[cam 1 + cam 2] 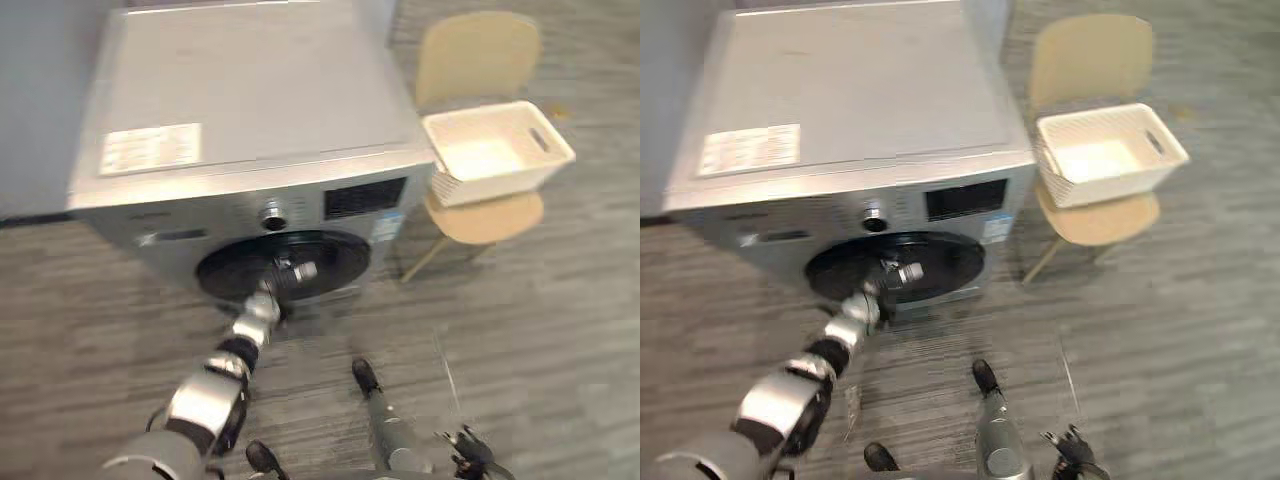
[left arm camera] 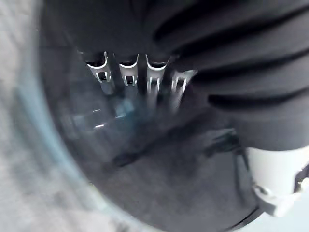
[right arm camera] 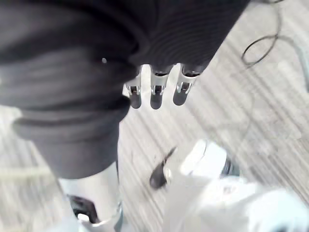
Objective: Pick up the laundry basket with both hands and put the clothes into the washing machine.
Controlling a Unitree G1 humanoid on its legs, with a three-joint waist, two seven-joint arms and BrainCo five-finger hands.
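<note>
The white laundry basket (image 1: 452, 186) stands on a beige chair (image 1: 478, 55) right of the silver washing machine (image 1: 250, 90); its inside looks bare, with no clothes in sight. My left hand (image 1: 292, 270) reaches to the middle of the machine's round dark door (image 1: 345, 262), which looks flush with the front. In the left wrist view its fingers (image 2: 126, 77) lie fairly straight against the dark door glass (image 2: 145, 164). My right hand (image 3: 154, 92) hangs low over the grey floor, fingers relaxed and holding nothing.
A grey wall runs behind and left of the machine. Grey plank floor (image 1: 540, 320) spreads in front of the machine and round the chair, which stands close to the machine's right side.
</note>
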